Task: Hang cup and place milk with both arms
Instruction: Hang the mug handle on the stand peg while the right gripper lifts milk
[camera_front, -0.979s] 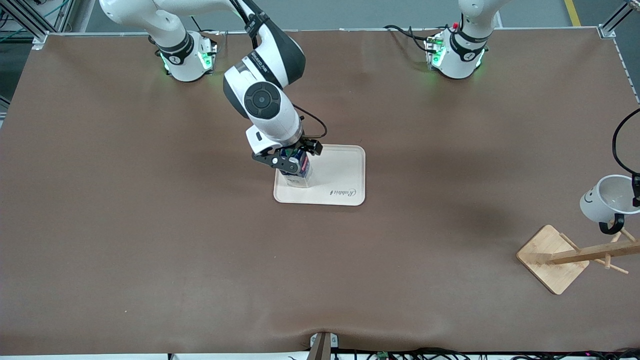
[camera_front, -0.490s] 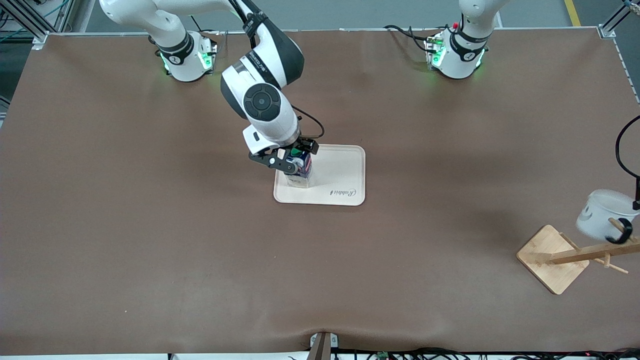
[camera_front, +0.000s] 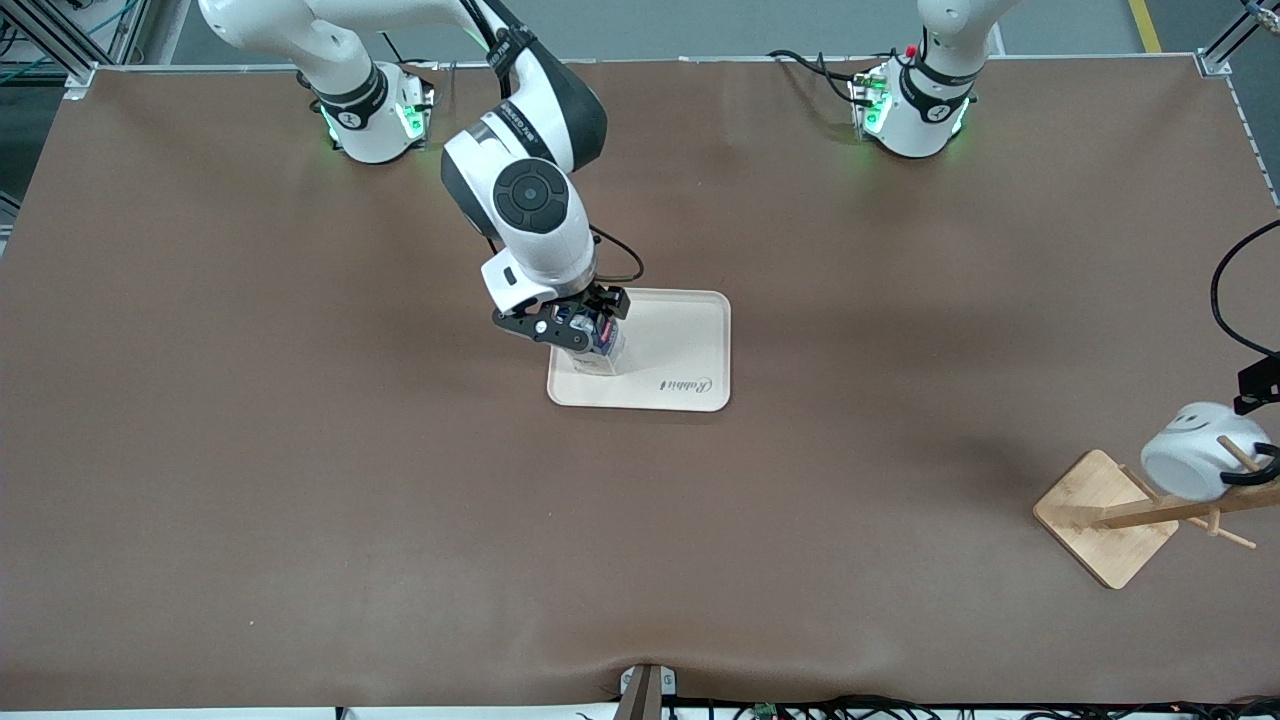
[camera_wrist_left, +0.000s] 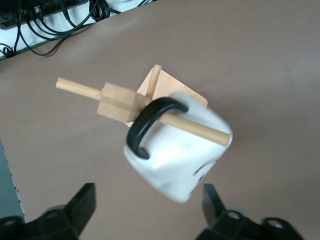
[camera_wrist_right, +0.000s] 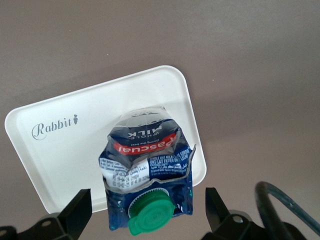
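Note:
The white cup with its black smiley face hangs by its black handle on a peg of the wooden rack, tilted; the left wrist view shows the cup with the peg through its handle. My left gripper is open above the cup and does not touch it; only a bit of it shows at the front view's edge. The blue milk stands on the pale tray, at the tray's end toward the right arm. My right gripper is open around the carton's green-capped top, fingers apart from it.
The tray bears the word Rabbit and holds only the milk. The rack stands near the left arm's end of the table, nearer the front camera than the tray. Brown table cloth lies all around. A black cable hangs above the cup.
The cup has dropped from my left gripper onto the rack peg and swung down. My left gripper has let go. My right gripper has shifted slightly over the milk.

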